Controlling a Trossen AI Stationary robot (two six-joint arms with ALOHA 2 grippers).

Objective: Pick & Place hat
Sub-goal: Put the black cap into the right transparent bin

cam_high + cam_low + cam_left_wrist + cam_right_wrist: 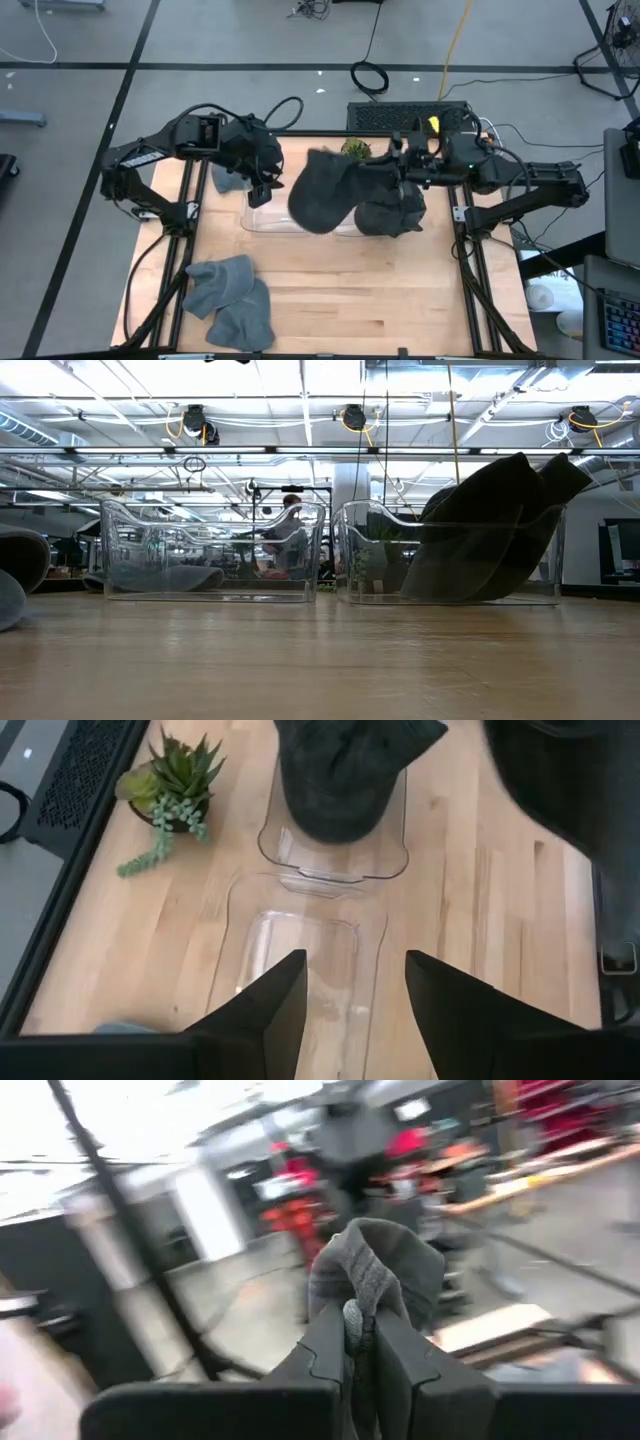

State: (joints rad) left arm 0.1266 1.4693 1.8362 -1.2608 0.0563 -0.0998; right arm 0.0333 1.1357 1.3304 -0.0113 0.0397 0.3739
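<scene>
Grey hat (325, 190) hangs brim upward.

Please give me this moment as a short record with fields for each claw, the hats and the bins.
left claw: open, empty, above the empty clear bin
right claw: shut on dark grey hat
dark grey hat: draped into the other clear bin
spare hats: piled at the table's near left
succulent: beside the bins

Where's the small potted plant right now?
In the high view, the potted plant stands at the table's far edge, just behind the clear bins, between the two arms.
</scene>
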